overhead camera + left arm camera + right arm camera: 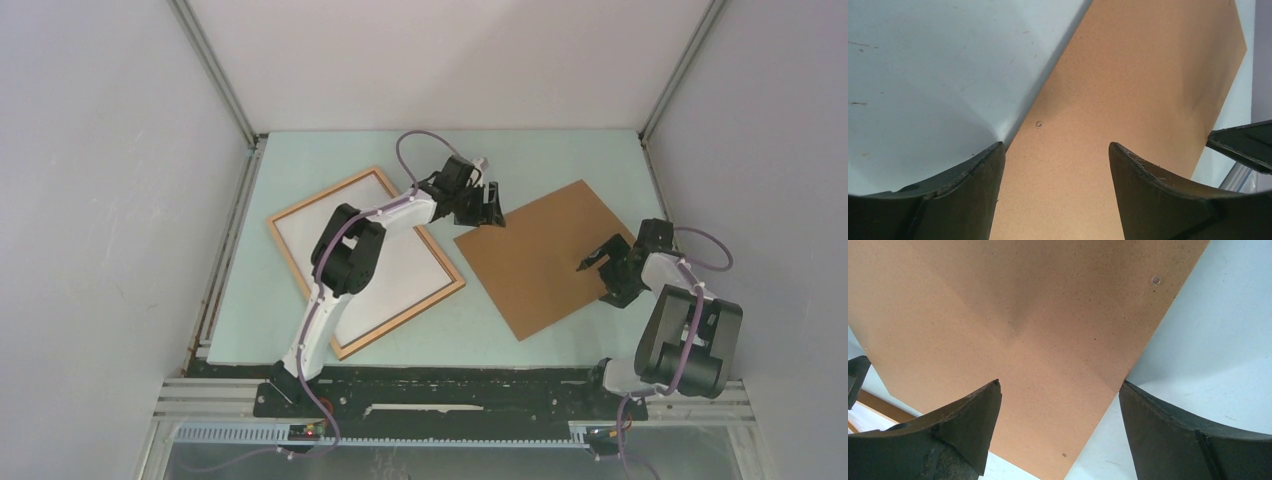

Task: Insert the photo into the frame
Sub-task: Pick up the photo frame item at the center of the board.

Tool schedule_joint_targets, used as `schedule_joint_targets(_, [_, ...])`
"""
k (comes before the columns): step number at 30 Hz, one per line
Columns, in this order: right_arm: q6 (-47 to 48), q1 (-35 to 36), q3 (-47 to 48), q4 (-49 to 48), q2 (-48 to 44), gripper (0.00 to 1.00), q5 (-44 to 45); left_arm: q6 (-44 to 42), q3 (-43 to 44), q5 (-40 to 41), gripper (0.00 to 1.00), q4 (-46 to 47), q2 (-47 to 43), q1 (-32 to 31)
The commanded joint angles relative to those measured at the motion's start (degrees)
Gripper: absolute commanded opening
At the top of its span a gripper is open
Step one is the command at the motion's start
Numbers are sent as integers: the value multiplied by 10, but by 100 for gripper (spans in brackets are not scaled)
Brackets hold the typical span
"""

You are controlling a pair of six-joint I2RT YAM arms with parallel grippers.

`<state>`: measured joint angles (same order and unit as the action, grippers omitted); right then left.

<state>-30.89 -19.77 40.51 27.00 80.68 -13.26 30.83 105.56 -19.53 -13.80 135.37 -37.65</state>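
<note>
Tabletop point(470, 310) separates the frame point(322, 194) from the brown board point(545, 260), both arms' jaws gaping over board edges.

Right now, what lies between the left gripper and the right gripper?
The flat brown backing board fills the stretch between the left gripper and the right gripper; the top view shows this.

The backing board point(545, 270) lies flat on the tabletop point(320, 150). The frame point(325, 195), interior white, lies just left of the board. Both pincers hang open: left pincer point(492, 208) over the board's left corner, right pincer point(598, 255) over its right side.
</note>
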Motion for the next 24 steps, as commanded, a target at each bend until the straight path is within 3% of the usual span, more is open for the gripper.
schedule_joint_targets(1, [-9,10,-11,-45,30,93,-61,15,0,-85,77,-22,-1,-9])
schedule_joint_targets(5, [-12,31,-11,-67,43,93,-67,44,-20,-143,76,14,-29,-8])
schedule_joint_targets(10, [-5,42,-11,-76,42,93,-67,122,-94,-196,75,133,-123,-19])
schedule_joint_targets(18, [0,42,-11,-86,41,92,-86,177,-106,-182,75,184,-156,-56])
schedule_joint_targets(24, [11,59,-11,-93,46,92,-97,207,-240,-142,74,255,-230,-52])
